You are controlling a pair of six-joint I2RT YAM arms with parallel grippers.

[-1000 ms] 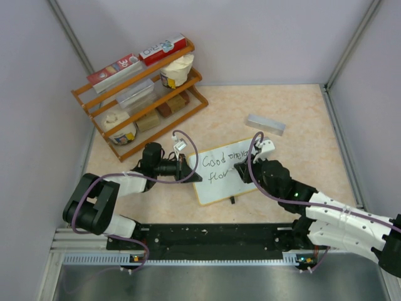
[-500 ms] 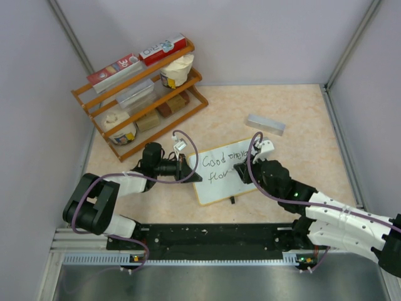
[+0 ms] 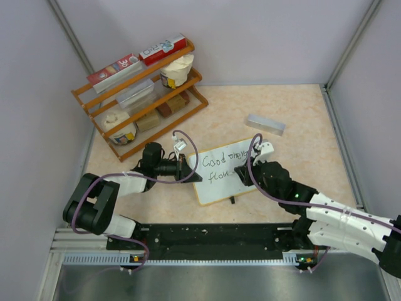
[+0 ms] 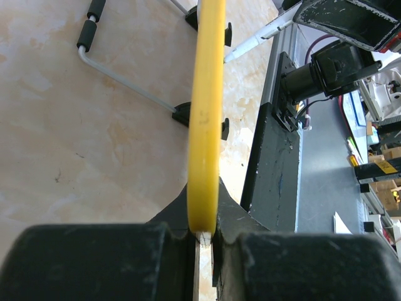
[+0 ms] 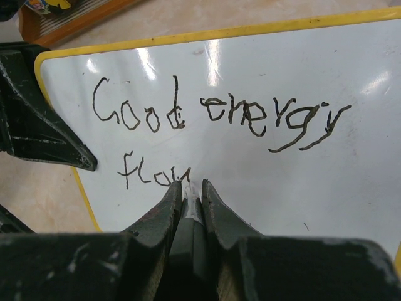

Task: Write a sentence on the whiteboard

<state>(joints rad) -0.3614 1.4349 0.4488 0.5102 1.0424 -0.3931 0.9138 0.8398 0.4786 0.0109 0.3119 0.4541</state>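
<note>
Black scuffed fingers (image 5: 160, 216) of the right gripper (image 5: 189, 190) are pinching a marker (image 5: 190, 216), closed tight around its barrel with the pale tip poking out between them. That tip is touching the whiteboard (image 5: 301, 200) right at the end of the second line of writing. The sentence (image 5: 216, 113) is reading "Good energy" on the upper line and "flow" beneath it, in thin black strokes, and in the right wrist view the last letter is sitting just above the fingertips.

From above, the right gripper (image 3: 242, 174) is reaching in from the board's right side, over its lower middle. The left gripper (image 3: 184, 169) is clamping the whiteboard (image 3: 216, 190) at its left edge. In the left wrist view the left gripper (image 4: 203, 233) is closing its jaws on the yellow rim of the whiteboard (image 4: 207, 113), seen edge-on, with a bent wire leg (image 4: 128, 86) ending in black feet resting on the table (image 4: 75, 157).

The board is lying tilted near the middle of the table (image 3: 301, 113), between the two arms. A small grey block (image 3: 265, 124) is lying apart from it toward the far right, and a wooden rack (image 3: 141, 94) of packaged goods is standing at the far left corner.
</note>
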